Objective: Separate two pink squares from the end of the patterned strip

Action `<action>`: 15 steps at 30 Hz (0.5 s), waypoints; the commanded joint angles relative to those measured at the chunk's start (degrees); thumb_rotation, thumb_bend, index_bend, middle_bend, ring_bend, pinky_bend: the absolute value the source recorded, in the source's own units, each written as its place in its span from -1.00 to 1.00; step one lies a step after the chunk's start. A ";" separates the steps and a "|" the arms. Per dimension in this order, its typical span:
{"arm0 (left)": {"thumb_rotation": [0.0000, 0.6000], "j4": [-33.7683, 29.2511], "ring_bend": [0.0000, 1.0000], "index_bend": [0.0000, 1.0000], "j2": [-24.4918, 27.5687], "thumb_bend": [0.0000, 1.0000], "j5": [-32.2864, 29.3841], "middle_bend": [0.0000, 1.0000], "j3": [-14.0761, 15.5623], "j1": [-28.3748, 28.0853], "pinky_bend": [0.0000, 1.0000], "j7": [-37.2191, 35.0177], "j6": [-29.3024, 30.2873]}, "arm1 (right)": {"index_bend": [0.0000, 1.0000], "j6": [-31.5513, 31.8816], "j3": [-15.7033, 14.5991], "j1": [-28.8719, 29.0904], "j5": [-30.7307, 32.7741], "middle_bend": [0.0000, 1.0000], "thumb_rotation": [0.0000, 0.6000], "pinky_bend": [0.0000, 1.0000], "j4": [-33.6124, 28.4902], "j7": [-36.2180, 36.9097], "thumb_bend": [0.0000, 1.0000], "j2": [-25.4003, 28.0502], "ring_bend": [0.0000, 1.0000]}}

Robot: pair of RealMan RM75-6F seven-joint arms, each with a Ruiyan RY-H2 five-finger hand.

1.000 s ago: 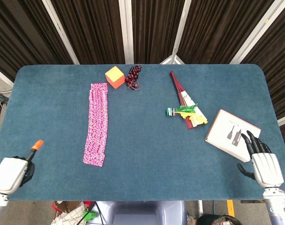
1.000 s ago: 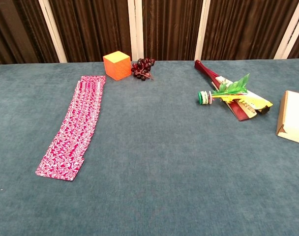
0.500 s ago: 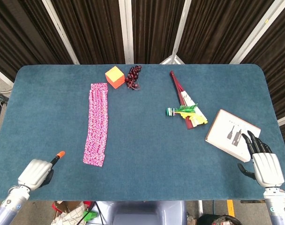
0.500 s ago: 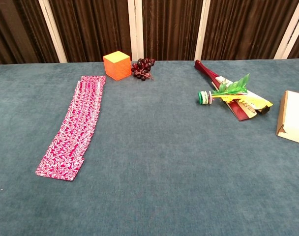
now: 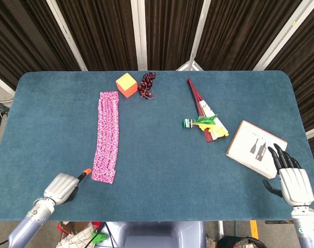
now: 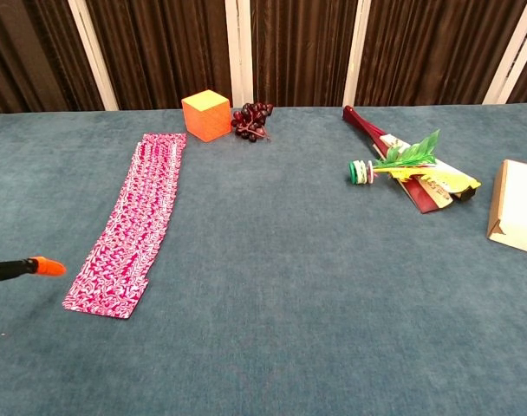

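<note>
Strip (image 5: 108, 136) is lying whole on the table (image 5: 162, 170), nothing separated yet. Left hand (image 5: 61, 187) is gripping what's probably an orange-tipped cutter (image 5: 85, 172) just beside its near end; right hand (image 5: 293, 182) is idling empty, fingers spread.

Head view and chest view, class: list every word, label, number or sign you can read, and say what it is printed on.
None can be read.
White box: dark bottle-like pictures, no legible words.
Yellow packet: print too small to read.
Pink strip: pattern only, no text.
</note>
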 commanded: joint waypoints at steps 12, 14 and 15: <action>1.00 -0.61 0.52 -0.83 -3.09 0.86 -2.52 0.75 1.37 -3.19 0.45 3.60 -0.38 | -1.00 0.41 0.13 -0.24 0.08 -1.00 1.00 -0.50 0.05 0.83 -0.46 0.38 -0.71; 1.00 -0.76 0.52 -0.83 -3.17 0.86 -2.86 0.75 1.67 -3.37 0.45 4.00 -0.11 | -1.00 0.30 0.17 -0.17 0.15 -1.00 1.00 -0.50 0.16 0.88 -0.46 0.31 -0.71; 1.00 -0.83 0.52 -0.83 -3.21 0.86 -3.08 0.75 1.82 -3.47 0.45 4.16 -0.03 | -1.00 0.34 0.18 -0.19 0.15 -1.00 1.00 -0.50 0.20 0.96 -0.46 0.31 -0.71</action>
